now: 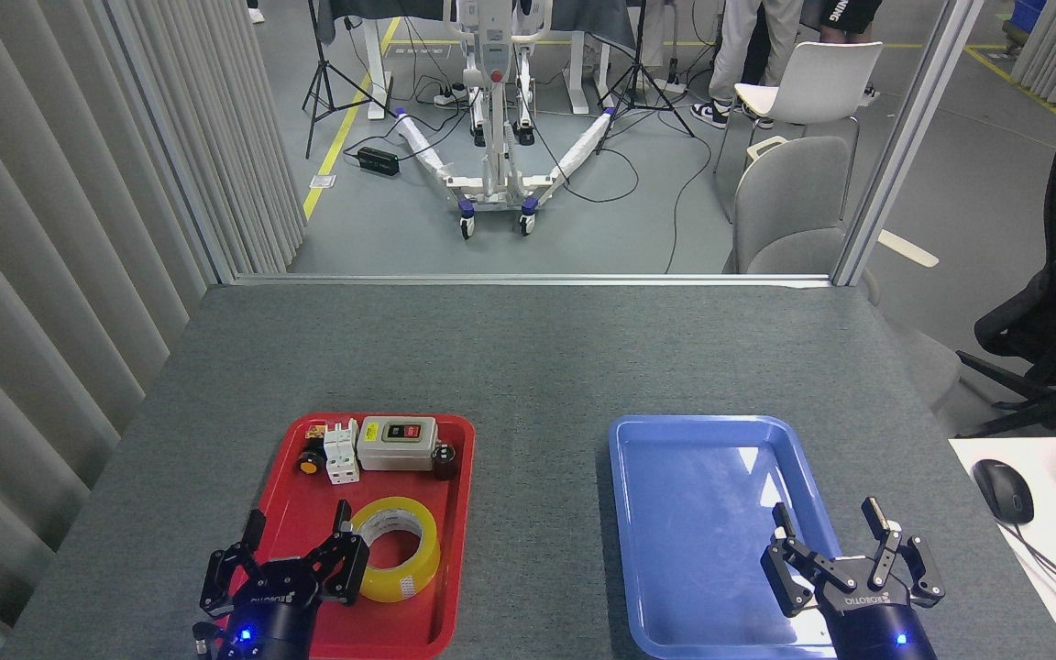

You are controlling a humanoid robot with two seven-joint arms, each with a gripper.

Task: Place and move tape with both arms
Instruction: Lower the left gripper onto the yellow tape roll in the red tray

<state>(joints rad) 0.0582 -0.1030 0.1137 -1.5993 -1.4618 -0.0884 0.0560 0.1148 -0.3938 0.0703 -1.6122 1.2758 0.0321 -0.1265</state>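
Observation:
The tape (397, 548), a yellow translucent roll with a white core, lies flat in the near right part of the red tray (455, 550). My left gripper (297, 530) hovers over the tray's near left, fingers spread open, its right fingers just beside the roll's left edge and holding nothing. My right gripper (829, 528) is open too, high over the near right part of the blue tray (702, 513), which holds nothing.
At the far end of the red tray sit a grey switch box (397, 444), white connector blocks (341, 451) and small black and orange parts. A mouse (1003, 490) lies on a white desk at right. Chairs stand beyond the table's far edge.

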